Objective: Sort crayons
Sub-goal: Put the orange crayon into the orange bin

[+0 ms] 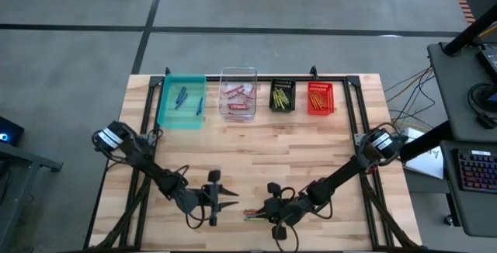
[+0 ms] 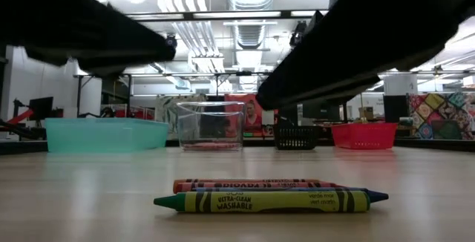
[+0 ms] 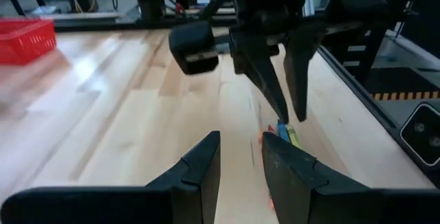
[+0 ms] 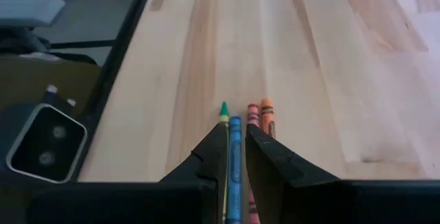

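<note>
Several crayons lie side by side on the wooden table near its front edge: a yellow one with a green tip, a blue one, a red one and an orange one. My right gripper hovers just above them, coming from the right, narrowly open, and the blue crayon shows through its gap. My left gripper stands open to the left of the crayons, pointing at them, above the table. Neither gripper touches a crayon.
Four bins stand in a row at the far edge: a teal bin with blue crayons, a clear bin with red ones, a black bin with yellow ones, a red bin with orange ones. Bare wood lies between.
</note>
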Controlling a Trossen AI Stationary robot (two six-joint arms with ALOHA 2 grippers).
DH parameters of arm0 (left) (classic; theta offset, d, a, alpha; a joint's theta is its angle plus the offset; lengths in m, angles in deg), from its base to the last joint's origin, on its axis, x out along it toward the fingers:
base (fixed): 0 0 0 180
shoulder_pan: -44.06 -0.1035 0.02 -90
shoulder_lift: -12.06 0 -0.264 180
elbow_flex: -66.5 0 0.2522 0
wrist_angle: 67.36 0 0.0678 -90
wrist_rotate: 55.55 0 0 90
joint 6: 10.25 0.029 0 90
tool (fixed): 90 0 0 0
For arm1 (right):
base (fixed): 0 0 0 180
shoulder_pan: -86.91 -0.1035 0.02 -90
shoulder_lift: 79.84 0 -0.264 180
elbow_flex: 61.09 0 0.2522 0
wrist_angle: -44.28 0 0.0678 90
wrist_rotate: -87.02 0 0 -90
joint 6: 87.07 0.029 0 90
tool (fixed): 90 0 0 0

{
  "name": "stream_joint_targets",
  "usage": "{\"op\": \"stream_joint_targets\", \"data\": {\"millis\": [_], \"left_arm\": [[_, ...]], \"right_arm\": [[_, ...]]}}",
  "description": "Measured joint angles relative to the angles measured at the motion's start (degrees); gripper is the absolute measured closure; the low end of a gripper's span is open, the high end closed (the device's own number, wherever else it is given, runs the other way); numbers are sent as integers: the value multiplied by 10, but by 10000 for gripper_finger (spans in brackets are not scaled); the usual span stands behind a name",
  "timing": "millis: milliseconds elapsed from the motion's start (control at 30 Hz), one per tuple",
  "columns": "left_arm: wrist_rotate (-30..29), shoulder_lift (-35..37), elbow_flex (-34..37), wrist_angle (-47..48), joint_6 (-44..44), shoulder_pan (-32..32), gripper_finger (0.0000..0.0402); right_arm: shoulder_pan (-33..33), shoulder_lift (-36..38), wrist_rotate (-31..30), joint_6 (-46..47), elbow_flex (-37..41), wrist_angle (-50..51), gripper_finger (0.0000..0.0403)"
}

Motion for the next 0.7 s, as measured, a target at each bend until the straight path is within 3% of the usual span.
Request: {"op": "stream_joint_targets", "data": {"millis": [267,700], "left_arm": [[5,-46,-18,-4,-21,0,305],[17,-142,-69,-5,-6,0,239]], "right_arm": [[2,0,-39,5,3,25,360],[2,0,-43,7,3,33,333]]}}
